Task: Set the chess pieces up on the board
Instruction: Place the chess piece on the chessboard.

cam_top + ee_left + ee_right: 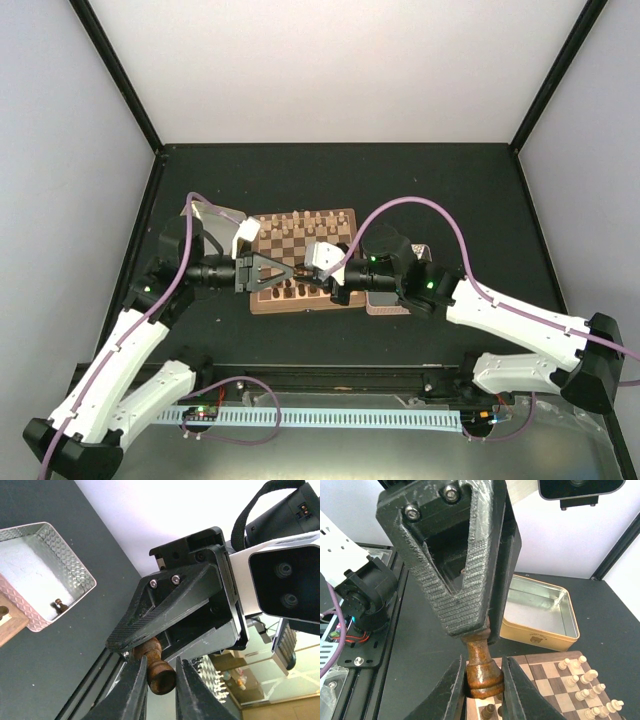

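A dark brown chess piece [484, 672] hangs between both grippers above the near edge of the board [292, 229]. My left gripper [290, 274] and right gripper [312, 272] meet tip to tip there. In the left wrist view my own fingers [135, 690] close on one end of the piece [159, 672], and the right gripper's fingers cover its other end. In the right wrist view my fingers [452, 690] pinch the wide base, and the left gripper's ribbed fingers hold the top. Several dark pieces [300, 291] stand on the near rows.
Pale cream pieces [312, 219] line the board's far rows and show in the right wrist view [585, 690]. A silver tin [40, 570] right of the board holds one small dark piece [59, 605]. A gold tin [540, 615] lies left of the board.
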